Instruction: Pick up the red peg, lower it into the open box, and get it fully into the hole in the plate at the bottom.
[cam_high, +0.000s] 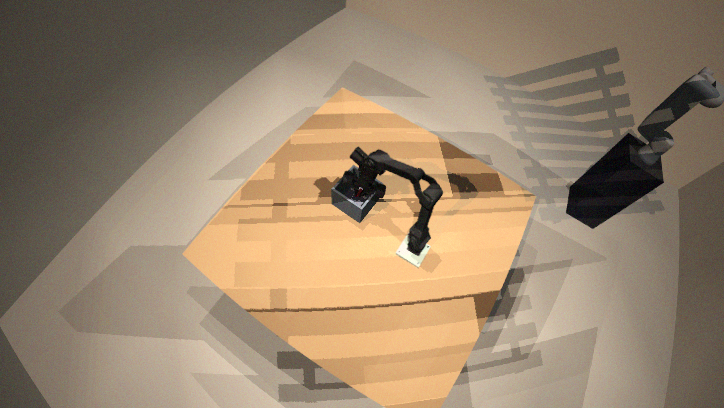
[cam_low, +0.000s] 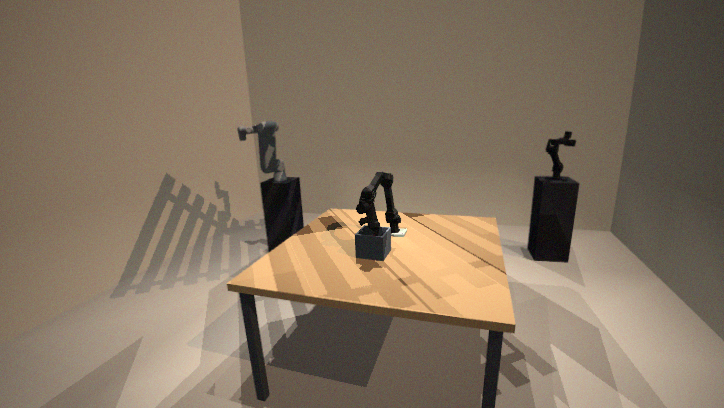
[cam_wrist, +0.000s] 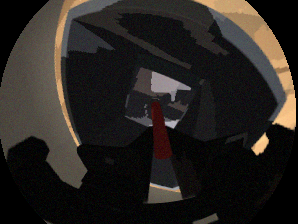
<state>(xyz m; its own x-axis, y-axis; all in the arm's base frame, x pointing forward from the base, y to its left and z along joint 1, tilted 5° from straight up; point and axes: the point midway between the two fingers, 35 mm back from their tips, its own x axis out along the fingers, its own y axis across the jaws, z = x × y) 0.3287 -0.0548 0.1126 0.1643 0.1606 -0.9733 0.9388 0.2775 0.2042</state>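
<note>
The red peg (cam_high: 359, 192) (cam_wrist: 160, 131) is between the fingers of my gripper (cam_wrist: 157, 129), which is shut on it. The gripper reaches down into the open dark grey-blue box (cam_high: 348, 204) (cam_low: 369, 247) (cam_wrist: 257, 67). In the wrist view the peg's far end lies over the pale plate (cam_wrist: 164, 81) at the bottom of the box. The plate is mottled with shadow. Its hole cannot be made out, and whether the peg's tip touches the plate or is in the hole cannot be told. In the exterior view the peg is hidden by the box.
The wooden table (cam_high: 314, 263) (cam_low: 445, 283) carries the box and, beside it, the arm's white base plate (cam_high: 409, 257) (cam_low: 400, 233). The box walls stand around the fingers. Two other arms stand on dark pedestals (cam_low: 282, 212) (cam_low: 552, 217) beyond the table. Slatted shadows cross the table.
</note>
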